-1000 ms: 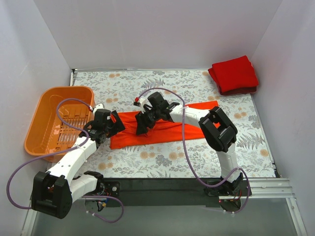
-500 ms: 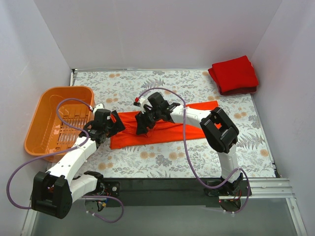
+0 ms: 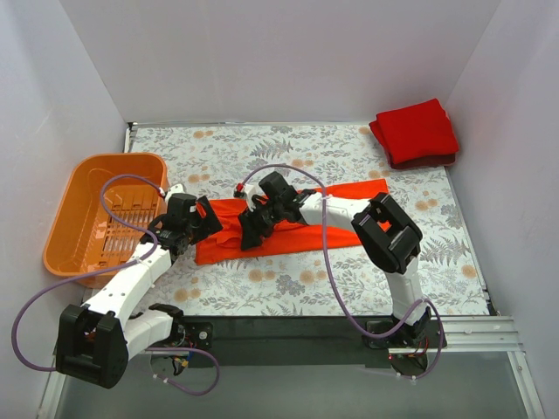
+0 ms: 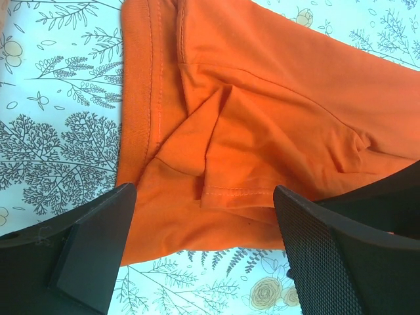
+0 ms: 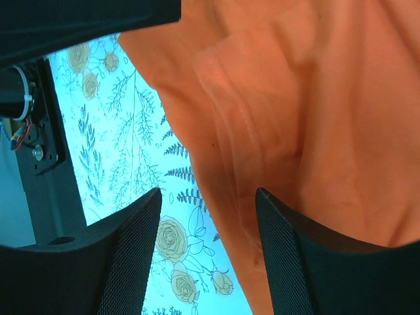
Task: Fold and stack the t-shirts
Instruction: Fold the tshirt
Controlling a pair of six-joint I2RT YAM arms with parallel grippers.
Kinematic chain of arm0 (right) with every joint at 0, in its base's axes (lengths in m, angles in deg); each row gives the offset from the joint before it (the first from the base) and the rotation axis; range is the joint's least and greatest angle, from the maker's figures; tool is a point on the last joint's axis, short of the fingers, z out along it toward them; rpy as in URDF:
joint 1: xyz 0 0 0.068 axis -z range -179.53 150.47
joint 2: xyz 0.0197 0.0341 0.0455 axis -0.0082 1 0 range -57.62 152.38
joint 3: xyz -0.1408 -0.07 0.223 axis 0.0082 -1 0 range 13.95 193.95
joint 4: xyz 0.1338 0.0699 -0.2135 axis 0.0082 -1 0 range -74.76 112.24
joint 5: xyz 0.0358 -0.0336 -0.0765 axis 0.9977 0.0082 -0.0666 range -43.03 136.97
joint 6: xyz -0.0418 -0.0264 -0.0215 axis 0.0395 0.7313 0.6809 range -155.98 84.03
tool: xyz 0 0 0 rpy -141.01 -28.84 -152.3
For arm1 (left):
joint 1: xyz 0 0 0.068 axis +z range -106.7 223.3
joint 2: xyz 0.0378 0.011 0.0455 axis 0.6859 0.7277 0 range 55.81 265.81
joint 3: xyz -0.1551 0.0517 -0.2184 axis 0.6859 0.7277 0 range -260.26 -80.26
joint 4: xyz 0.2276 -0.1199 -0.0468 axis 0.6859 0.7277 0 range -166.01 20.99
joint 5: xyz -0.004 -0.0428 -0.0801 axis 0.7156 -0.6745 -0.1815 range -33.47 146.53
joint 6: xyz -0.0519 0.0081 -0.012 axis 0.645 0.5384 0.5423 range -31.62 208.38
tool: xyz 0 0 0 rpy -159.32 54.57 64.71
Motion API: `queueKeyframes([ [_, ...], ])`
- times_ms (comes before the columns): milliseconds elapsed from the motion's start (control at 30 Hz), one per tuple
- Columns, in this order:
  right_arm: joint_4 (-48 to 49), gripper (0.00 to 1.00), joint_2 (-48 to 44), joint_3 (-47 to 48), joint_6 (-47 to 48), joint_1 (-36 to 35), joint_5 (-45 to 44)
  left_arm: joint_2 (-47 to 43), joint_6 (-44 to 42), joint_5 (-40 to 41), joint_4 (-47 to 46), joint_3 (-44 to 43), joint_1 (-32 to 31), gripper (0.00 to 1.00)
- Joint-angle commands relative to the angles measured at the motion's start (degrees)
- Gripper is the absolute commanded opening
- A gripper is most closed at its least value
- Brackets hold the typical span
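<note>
Since a second ago the right gripper [image 3: 249, 236] has slid lower left along the orange-red t-shirt [image 3: 301, 236], lying mid-frame on the counter [image 3: 288, 288]. Upper right lies the folded deeper red t-shirt [image 3: 417, 131]. Both grippers gape, the left gripper [image 3: 208, 223] over the shirt's left end.

A lab test booth: white panel walls [image 3: 288, 61] enclose a floral-clothed table [image 3: 262, 288].
</note>
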Motion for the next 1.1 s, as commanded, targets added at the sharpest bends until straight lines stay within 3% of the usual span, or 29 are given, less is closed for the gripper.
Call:
queueKeyframes([
  [0,1.5,0.65,-2.2,-1.3,0.4,-0.4,1.2,-1.1,-0.4,-0.4,-0.9,-0.2,0.2,0.84],
  [267,1.7,0.65,-6.8,-3.2,-0.3,2.5,-3.3,1.3,0.9,-6.8,-1.0,-3.0,0.1,0.67],
  [500,4.5,0.5,-5.2,-5.1,-3.8,4.6,2.2,12.5,3.0,-15.2,-1.8,-10.3,-0.8,0.41],
  [633,6.3,0.43,-2.4,-5.6,-5.1,6.2,5.3,18.7,3.8,-17.2,-2.1,-11.2,-1.5,0.31],
  [867,10.9,0.39,1.7,-9.3,-9.0,13.3,5.8,26.9,6.4,-5.1,3.5,-12.5,-1.5,0.26],
  [1067,11.0,0.38,1.8,-10.7,-9.4,17.0,5.3,27.8,7.7,-0.9,6.7,-11.2,-1.5,0.28],
])
